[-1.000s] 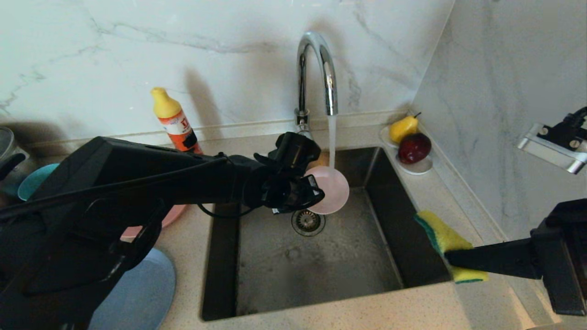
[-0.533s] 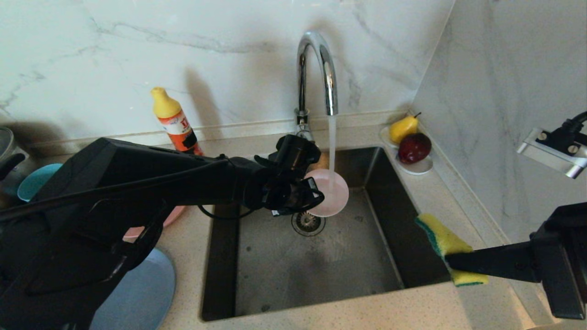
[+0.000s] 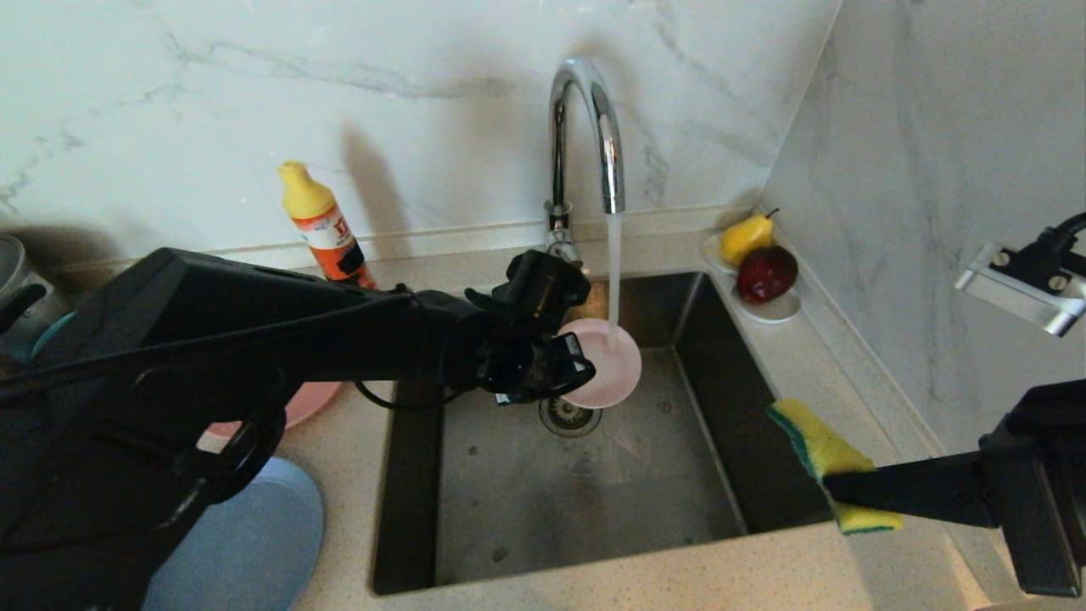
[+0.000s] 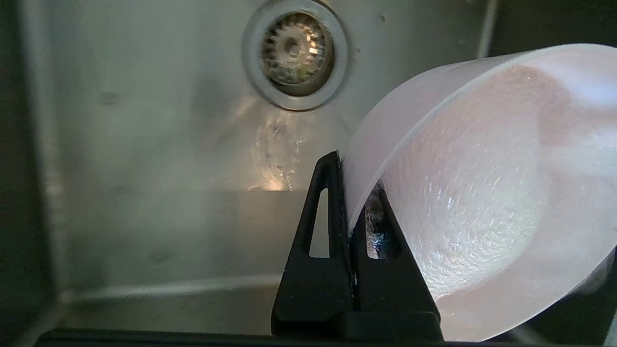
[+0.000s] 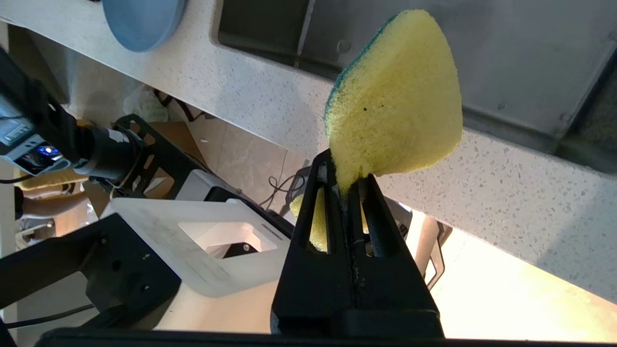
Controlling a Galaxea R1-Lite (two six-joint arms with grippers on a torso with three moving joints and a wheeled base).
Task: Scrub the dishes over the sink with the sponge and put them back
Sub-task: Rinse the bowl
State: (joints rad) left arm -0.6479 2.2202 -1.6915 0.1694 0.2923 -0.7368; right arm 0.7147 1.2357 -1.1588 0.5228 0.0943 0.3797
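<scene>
Rinsing of the pale pink bowl under the running tap, above the sink.

Left gripper is clenched on the bowl's rim, one finger inside and one outside, at the middle of the head view, just above the drain. The bowl is roughly upright, its opening facing up toward the tap. It looks light and stiff, but wet and so probably slippery; the rim seems the right place to hold it. Right gripper pinches the sponge by one end, at the lower right over the sink's edge. The sponge is soft and floppy; its long axis runs toward the upper left.
</scene>
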